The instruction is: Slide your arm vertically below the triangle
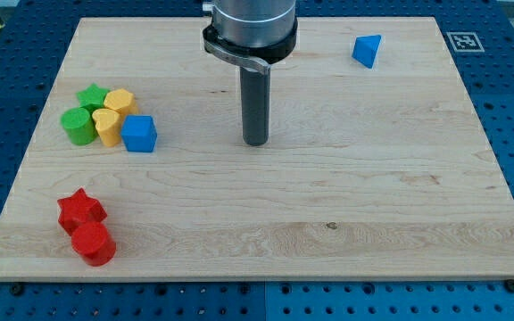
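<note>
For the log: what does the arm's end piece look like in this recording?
A straight, dark grey round rod hangs from a wider silver-grey metal cylinder ringed by a black collar with a pale curved bracket. My tip is flat and blunt. No cables or markings are visible.

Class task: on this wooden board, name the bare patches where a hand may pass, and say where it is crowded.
Free: the stretch from my tip to the blue triangle block, and the view's bottom right of the wooden board. Crowded: the view's left, where green blocks, yellow blocks and a blue cube cluster, with two red blocks below.
</note>
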Motion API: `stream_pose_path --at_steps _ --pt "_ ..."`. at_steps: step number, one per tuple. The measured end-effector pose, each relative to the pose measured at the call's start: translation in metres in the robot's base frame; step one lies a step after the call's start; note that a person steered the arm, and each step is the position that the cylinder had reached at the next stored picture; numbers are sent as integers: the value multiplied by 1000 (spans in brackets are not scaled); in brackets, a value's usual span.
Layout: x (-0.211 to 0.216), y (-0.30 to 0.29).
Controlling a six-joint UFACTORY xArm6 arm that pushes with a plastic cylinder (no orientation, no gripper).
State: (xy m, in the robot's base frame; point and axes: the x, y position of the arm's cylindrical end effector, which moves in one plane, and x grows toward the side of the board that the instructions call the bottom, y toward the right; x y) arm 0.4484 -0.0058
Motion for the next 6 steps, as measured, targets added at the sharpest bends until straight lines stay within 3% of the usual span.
stream_pose_path --at_steps 3,6 --pt "0 3" --pt "5 111"
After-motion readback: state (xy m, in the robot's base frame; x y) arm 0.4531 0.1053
